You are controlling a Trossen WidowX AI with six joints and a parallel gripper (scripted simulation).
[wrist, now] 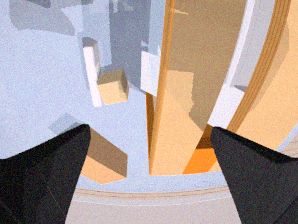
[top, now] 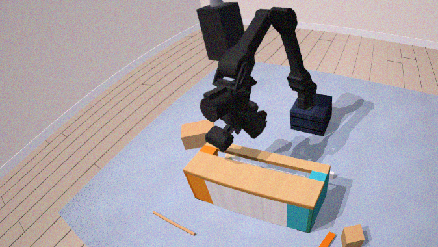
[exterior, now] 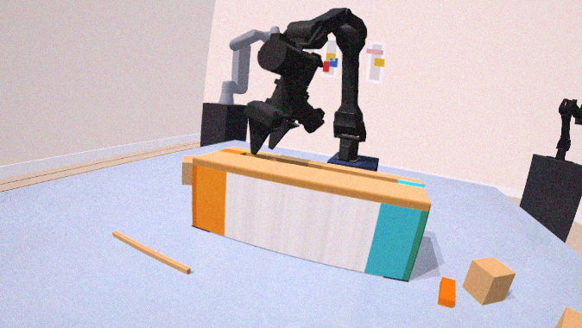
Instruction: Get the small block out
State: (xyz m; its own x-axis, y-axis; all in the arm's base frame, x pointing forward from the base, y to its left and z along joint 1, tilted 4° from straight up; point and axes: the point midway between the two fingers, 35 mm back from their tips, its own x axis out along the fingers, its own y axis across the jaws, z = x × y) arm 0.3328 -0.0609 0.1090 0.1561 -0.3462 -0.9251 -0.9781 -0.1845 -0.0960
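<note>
The box (top: 250, 172) (exterior: 302, 173) (wrist: 167, 140) stands with its plain side to the top and exterior views, orange end left, teal end right. A small tan block (wrist: 113, 88) lies on the table on the arm's side of the box, near the orange end and beside a thin white bar (wrist: 92, 75). The box hides that spot in the exterior view. A tan patch shows through the top slot in the top view; I cannot tell if it is the block. My gripper (exterior: 264, 149) (wrist: 152, 132) is open and empty, pointing down just above the box top near the orange end.
A larger wooden block (top: 195, 134) (exterior: 186, 170) (wrist: 105, 156) sits just past the orange end. A thin wooden stick (top: 173, 223) (exterior: 151, 252) lies on the far side from the arm. An orange piece (top: 327, 240) (exterior: 446, 293) and a wooden cube (top: 352, 236) (exterior: 488, 280) lie beyond the teal end.
</note>
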